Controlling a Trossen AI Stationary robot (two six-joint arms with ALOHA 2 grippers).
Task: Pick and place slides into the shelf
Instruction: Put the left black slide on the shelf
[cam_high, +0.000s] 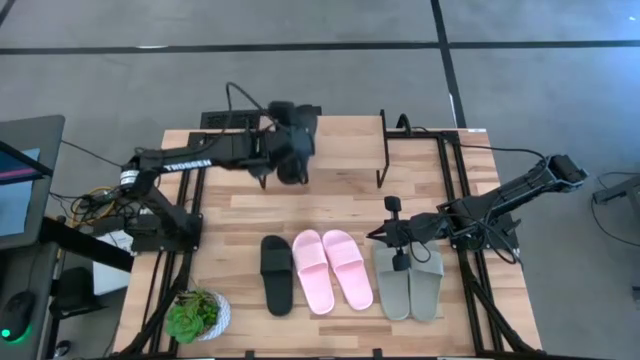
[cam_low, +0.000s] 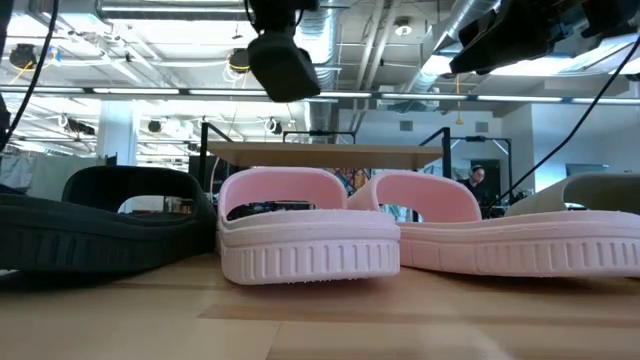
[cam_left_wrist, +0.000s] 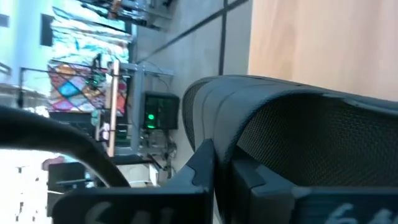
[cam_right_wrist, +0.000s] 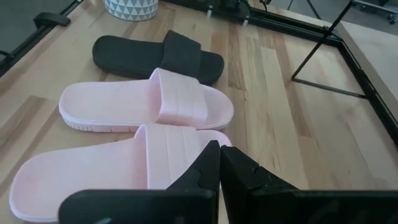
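While the left end effector (cam_left_wrist: 214, 163) hangs above the far-centre of the bench (cam_high: 240, 215), its fingers are together, clamped on one black slide (cam_high: 297, 150). The wrist view shows that slide's surface as dark, matte and finely mesh-textured, with a rounded moulded edge. I can't tell its heading from any view.

The right end effector (cam_right_wrist: 219, 155) is pinched together and holds nothing. It is held well above the near-right of the bench, above the gap between the pink pair and the grey-green pair.

The rest of the slides lie flat in a row along the near side:
- other black slide (cam_high: 277, 273), leftmost, single
- pink pair (cam_high: 333, 270), centre, side by side and close together. They are soft rubbery foam with a wide ribbed strap and a vertically grooved sole rim.
- grey-green pair (cam_high: 420, 290), rightmost, same shape, partly under the right arm

All five have their long axis running near-far. The straps sit toward the far end, so the toes point at the shelf.

The shelf (cam_low: 330, 153) stands at the far side with a light wood plank top on thin black metal legs. Its top reads bare in the low view.

The bench is pale butcher-block planks with a black tube frame along its sides. A small white pot with a green plant (cam_high: 198, 315) stands at the near-left corner.
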